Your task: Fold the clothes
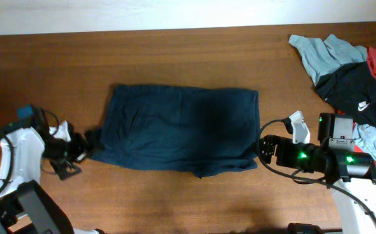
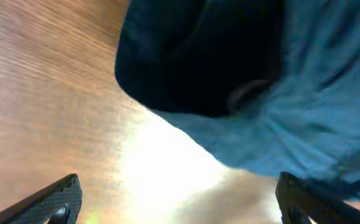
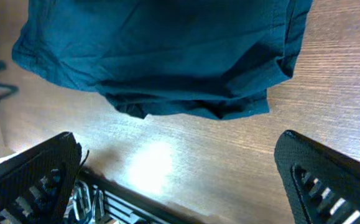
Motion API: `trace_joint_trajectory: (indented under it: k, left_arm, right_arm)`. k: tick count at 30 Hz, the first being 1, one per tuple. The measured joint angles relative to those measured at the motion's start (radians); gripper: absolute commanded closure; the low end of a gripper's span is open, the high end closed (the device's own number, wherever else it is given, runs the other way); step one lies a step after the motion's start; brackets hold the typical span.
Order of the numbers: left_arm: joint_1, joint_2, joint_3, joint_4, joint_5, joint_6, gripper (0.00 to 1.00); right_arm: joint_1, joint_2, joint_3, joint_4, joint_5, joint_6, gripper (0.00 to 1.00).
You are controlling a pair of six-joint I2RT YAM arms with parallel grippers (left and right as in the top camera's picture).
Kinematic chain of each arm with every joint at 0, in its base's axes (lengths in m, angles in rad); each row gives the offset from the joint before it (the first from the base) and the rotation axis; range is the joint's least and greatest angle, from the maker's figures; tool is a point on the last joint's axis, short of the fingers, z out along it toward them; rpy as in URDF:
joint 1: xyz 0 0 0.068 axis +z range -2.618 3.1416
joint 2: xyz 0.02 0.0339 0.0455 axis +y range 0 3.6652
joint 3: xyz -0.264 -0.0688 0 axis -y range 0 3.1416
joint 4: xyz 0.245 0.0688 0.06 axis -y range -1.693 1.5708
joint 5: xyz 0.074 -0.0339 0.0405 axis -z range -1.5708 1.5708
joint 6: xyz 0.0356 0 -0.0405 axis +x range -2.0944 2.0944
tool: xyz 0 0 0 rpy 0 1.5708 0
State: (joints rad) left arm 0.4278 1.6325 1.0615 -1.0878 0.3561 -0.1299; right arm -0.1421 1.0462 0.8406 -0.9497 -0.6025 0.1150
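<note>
Navy shorts [image 1: 181,127] look soft, floppy; grab the corners. Your left end effector [image 1: 87,151] and right end effector [image 1: 263,149] sit spread, empty.

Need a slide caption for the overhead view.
Navy shorts lie flat between the open left gripper and open right gripper, neither holding cloth.

The table [image 1: 175,58] is evenly and softly lit in the overhead view. In both wrist views a white patch of glare is seen on the table just below the shorts [image 3: 161,56]. The left wrist view is blurred throughout, and the shorts' darkest part is lost in shadow there.
</note>
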Motion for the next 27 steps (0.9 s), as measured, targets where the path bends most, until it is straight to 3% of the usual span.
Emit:
trace_joint_trajectory:
  k: [7,17,18,19,21,22,24,27]
  left_arm:
    - [-0.008,-0.002,-0.192,0.313,0.069,-0.115,0.01]
    - [-0.142,-0.002,-0.224,0.682,0.115,-0.26,0.05]
    - [-0.148,-0.002,-0.224,0.692,0.116,-0.261,0.09]
    - [-0.165,-0.002,-0.224,0.715,0.117,-0.264,0.29]
    - [-0.177,-0.002,-0.224,0.718,0.12,-0.264,0.54]
    - [-0.179,-0.002,-0.224,0.718,0.12,-0.256,0.62]
    - [-0.179,-0.002,-0.224,0.718,0.12,-0.232,0.67]
    - [-0.178,-0.002,-0.224,0.717,0.12,-0.224,0.91]
  right_arm:
    - [0.0,0.002,0.0,0.009,0.0,-0.036,0.01]
    - [0.0,0.002,0.0,0.031,0.003,-0.045,0.01]
    - [0.0,0.002,0.0,0.03,0.003,-0.044,0.01]
    - [0.0,0.002,0.0,0.03,0.003,-0.045,0.01]
    - [0.0,0.002,0.0,0.03,0.003,-0.044,0.01]
    - [0.0,0.002,0.0,0.03,0.003,-0.045,0.01]
    - [0.0,0.002,0.0,0.029,0.003,-0.045,0.01]
    - [0.0,0.002,0.0,0.017,0.003,-0.045,0.01]
